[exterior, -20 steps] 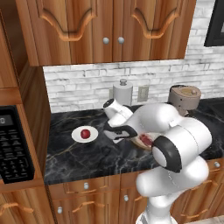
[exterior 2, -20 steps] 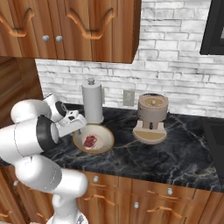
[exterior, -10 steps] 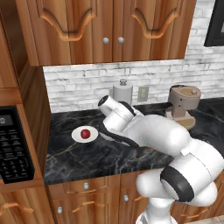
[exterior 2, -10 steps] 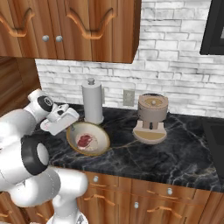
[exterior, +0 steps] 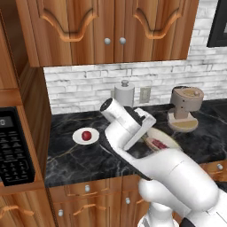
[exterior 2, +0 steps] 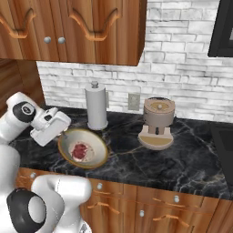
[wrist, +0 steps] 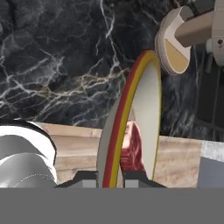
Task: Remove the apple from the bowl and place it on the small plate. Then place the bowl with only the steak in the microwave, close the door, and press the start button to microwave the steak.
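Note:
My gripper (exterior 2: 65, 133) is shut on the left rim of the tan bowl (exterior 2: 84, 150), which hangs tilted just above the black counter. The red steak (exterior 2: 80, 150) lies inside it. In the hand view the bowl's rim (wrist: 131, 109) runs edge-on between my fingertips (wrist: 85, 177), with the steak (wrist: 132, 151) behind it. In the left base view the bowl (exterior: 166, 141) peeks out behind my white arm. The red apple (exterior: 86, 135) rests on the small white plate (exterior: 77, 137), left of the bowl. The microwave (exterior: 13, 146) is built in at the far left, its keypad facing me.
A paper towel holder (exterior 2: 96, 107) stands against the brick wall behind the bowl. A beige coffee machine (exterior 2: 158, 123) sits on the counter to the right. Wooden cabinets hang overhead, and a dark stove edge (exterior 2: 225, 145) is at the far right.
My arm has swung its elbow forward and across the view. The bowl has shifted a little to the left with my gripper and is tilted more. The apple and plate have stayed put.

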You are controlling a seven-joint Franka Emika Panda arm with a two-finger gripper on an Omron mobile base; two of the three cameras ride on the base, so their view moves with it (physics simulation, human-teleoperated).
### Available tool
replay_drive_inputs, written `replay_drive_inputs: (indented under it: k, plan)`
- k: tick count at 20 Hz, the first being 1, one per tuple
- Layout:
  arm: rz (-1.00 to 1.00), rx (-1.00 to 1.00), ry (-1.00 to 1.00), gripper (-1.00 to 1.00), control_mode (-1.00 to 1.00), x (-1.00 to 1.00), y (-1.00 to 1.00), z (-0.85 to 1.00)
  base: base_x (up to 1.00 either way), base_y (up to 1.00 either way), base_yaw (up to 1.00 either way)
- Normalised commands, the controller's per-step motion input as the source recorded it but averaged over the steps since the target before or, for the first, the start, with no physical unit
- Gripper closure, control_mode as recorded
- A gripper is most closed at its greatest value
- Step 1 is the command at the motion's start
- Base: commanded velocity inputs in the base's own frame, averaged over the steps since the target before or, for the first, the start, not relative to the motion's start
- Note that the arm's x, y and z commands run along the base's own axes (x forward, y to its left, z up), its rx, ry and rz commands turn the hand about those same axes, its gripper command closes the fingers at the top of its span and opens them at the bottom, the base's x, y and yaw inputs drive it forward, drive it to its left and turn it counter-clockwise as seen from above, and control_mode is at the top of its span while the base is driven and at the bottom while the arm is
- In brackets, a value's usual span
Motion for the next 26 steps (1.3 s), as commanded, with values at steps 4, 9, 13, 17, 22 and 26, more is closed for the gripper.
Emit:
replay_drive_inputs:
  k: [4,9,13,17,22,26]
  plan:
    - [0.2,-0.17,0.0,1.0,-1.0,-0.39,0.0,0.52,0.0,0.0,0.0]
    - [0.3,-0.1,-0.02,1.0,-1.0,-0.03,-0.01,0.51,0.0,0.0,0.0]
    - [0.32,-0.05,-0.01,1.0,-1.0,0.0,0.0,0.37,0.0,0.0,0.0]
    - [0.19,-0.11,-0.16,1.0,-1.0,-0.15,0.0,0.34,0.0,0.0,0.0]
    - [0.07,-0.09,-0.22,1.0,-1.0,-0.08,0.0,0.26,0.0,0.0,0.0]
    - [0.0,-0.06,-0.12,1.0,-1.0,0.0,0.0,0.24,0.0,0.0,0.0]
